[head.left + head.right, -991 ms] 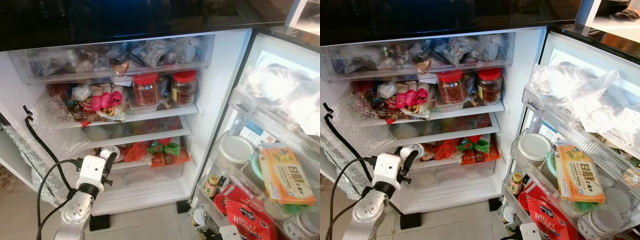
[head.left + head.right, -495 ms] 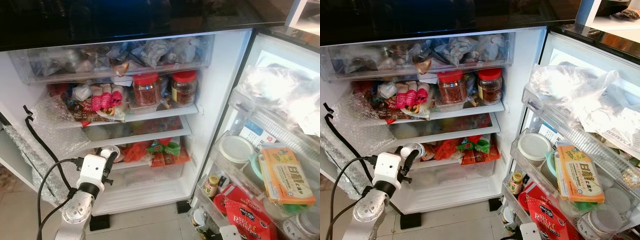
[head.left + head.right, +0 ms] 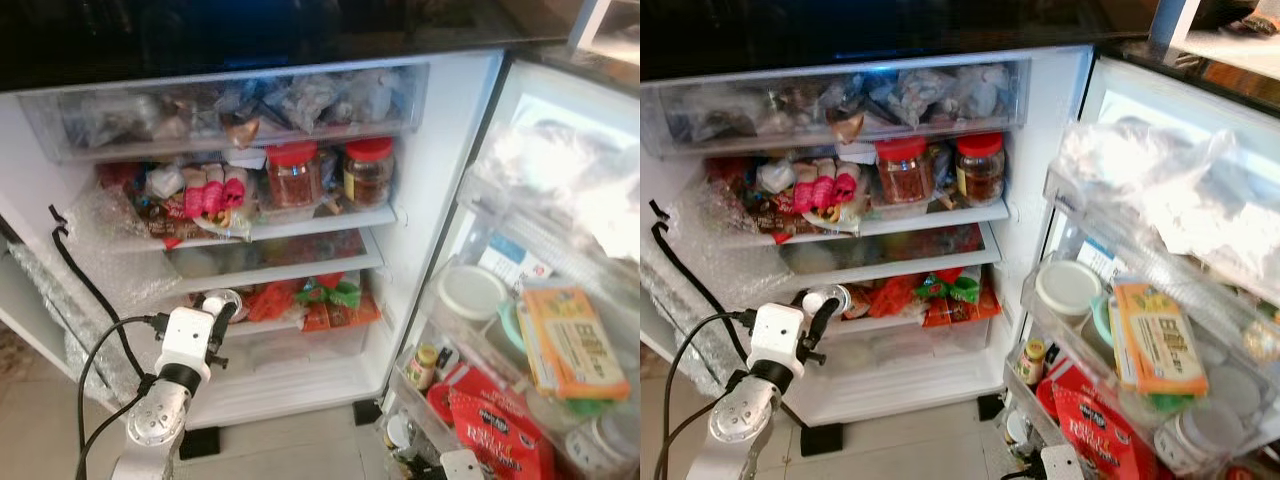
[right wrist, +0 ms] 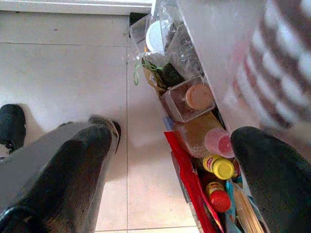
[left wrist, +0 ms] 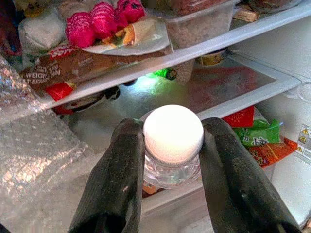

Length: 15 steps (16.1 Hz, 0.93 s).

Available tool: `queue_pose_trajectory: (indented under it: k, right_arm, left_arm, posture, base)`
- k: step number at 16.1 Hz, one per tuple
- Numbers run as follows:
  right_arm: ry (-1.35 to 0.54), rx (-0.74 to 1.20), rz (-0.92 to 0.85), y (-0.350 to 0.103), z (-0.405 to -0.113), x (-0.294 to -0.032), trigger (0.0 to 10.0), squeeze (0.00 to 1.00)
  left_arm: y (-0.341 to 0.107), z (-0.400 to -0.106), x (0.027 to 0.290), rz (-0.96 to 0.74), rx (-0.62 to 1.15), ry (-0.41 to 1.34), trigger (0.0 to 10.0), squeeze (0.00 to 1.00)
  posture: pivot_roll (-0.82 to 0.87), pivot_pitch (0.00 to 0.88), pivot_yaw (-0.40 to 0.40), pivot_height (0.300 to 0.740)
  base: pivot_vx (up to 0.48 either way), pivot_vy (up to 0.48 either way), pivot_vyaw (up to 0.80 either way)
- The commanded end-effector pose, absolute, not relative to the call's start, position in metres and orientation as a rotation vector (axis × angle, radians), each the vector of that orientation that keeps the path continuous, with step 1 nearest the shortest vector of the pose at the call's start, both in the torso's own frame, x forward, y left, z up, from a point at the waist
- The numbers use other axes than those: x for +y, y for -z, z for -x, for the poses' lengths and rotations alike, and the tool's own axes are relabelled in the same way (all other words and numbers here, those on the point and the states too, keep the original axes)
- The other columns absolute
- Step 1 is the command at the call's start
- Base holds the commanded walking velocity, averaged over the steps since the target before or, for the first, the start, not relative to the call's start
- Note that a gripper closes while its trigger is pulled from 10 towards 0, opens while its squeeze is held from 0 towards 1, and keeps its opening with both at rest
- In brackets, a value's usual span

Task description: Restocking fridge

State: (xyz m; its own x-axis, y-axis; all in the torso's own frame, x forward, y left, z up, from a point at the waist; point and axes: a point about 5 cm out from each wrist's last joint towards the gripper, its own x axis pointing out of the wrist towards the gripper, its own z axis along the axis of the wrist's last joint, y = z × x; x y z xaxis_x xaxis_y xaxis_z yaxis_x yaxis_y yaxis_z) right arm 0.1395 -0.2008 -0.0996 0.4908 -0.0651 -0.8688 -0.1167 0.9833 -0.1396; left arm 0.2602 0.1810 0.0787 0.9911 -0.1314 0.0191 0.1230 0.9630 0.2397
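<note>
Left eye view: open fridge (image 3: 440, 150), shelves crowded. Left gripper (image 3: 222, 312) reaches in from the near left at the height of the lower shelf, carrying a small bottle (image 3: 218, 300) with a white cap.
Upper shelf: two jars with red lids (image 3: 293, 176), pink-wrapped items to their left, bubble wrap hanging at the far left.
Lower shelf: red and green packets (image 3: 325, 297) just right of the bottle.
Right eye view: same scene; door racks (image 3: 1120, 330) on the right hold a white-lidded tub, an orange box and a red bag.
Left wrist view: both black fingers (image 5: 119, 179) pressed against the bottle's neck (image 5: 171, 165), one each side just under the white cap; a firm pinch. Glass shelf (image 5: 233, 82) lies beyond, with a bare patch straight ahead.
Right wrist view: right gripper (image 4: 170, 165) hangs low beside the door, fingers spread wide, holding nothing; floor tiles and small door-rack bottles (image 4: 217, 167) below.
Bottle position: at the front edge of the lower shelves, not yet set down.
Progress: judged midway on this item; carried to the fridge, placement and release still to come.
</note>
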Motion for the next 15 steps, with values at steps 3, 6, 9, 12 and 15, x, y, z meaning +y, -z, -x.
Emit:
queue_pose_trajectory:
  k: [3,6,9,12,15]
  right_arm:
    - [-0.033,1.065,0.196,0.1002,-0.1377,-0.2014,10.0,0.0]
    - [-0.032,1.062,0.192,0.1,-0.1381,-0.2012,10.0,0.0]
    - [-0.032,1.06,0.191,0.1,-0.138,-0.201,10.0,0.0]
    - [-0.032,1.059,0.19,0.1,-0.1383,-0.2007,10.0,0.0]
    - [-0.035,1.058,0.189,0.0999,-0.1386,-0.2001,10.0,0.0]
  left_arm:
    - [-0.0844,-0.2628,0.1785,-0.257,-0.054,0.132,10.0,0.0]
    - [-0.0847,-0.2634,0.1781,-0.254,-0.057,0.131,10.0,0.0]
    - [-0.0857,-0.264,0.1772,-0.252,-0.061,0.132,10.0,0.0]
    - [-0.0871,-0.2648,0.1771,-0.252,-0.066,0.132,10.0,0.0]
    - [-0.0872,-0.265,0.1776,-0.253,-0.066,0.131,10.0,0.0]
  posture:
    - [-0.08,0.0,-0.014,0.664]
    - [-0.08,0.0,-0.014,0.664]
    - [-0.08,0.0,-0.013,0.664]
    - [-0.08,0.0,-0.013,0.664]
    - [-0.08,0.0,-0.012,0.664]
  base:
    - [0.0,0.0,0.0]
    - [0.0,0.0,0.0]
    - [0.0,0.0,0.0]
    - [0.0,0.0,0.0]
    - [0.0,0.0,0.0]
